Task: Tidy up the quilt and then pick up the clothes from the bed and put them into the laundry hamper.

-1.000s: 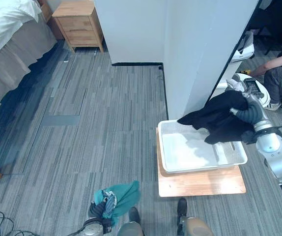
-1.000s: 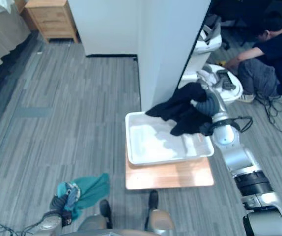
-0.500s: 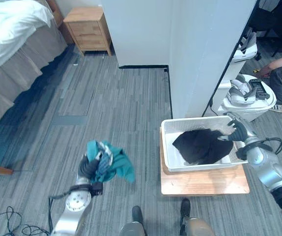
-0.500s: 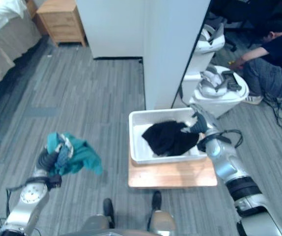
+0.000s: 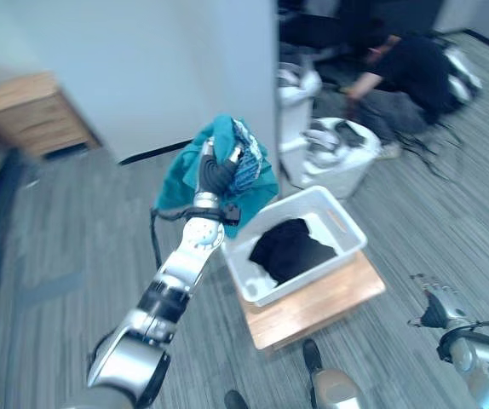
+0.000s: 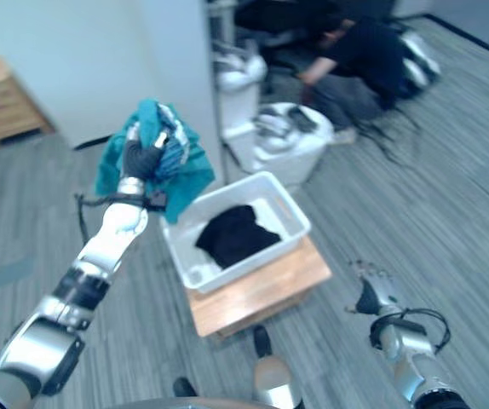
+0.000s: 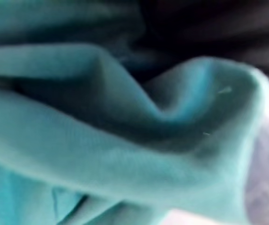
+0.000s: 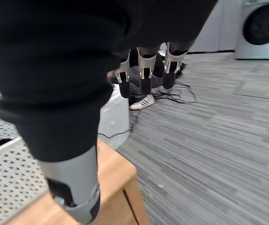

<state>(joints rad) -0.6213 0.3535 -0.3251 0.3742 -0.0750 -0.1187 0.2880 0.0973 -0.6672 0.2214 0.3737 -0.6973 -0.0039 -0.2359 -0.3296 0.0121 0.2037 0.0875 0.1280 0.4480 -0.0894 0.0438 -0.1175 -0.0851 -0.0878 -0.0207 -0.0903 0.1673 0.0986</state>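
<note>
Left hand (image 5: 216,169) clenched around teal shirt (image 5: 249,181), raised at frame centre beside white hamper (image 5: 338,223) for the drop. Black garment (image 5: 289,249) already inside. Right hand (image 5: 435,308) lower right, fingers straight, empty.

A teal garment (image 5: 227,166), bunched with a striped blue-and-white piece, hangs in the air just beside the left rim of the white laundry hamper (image 5: 340,223). A black garment (image 5: 289,250) lies crumpled inside the hamper, which sits on a low wooden platform (image 5: 330,302).
</note>
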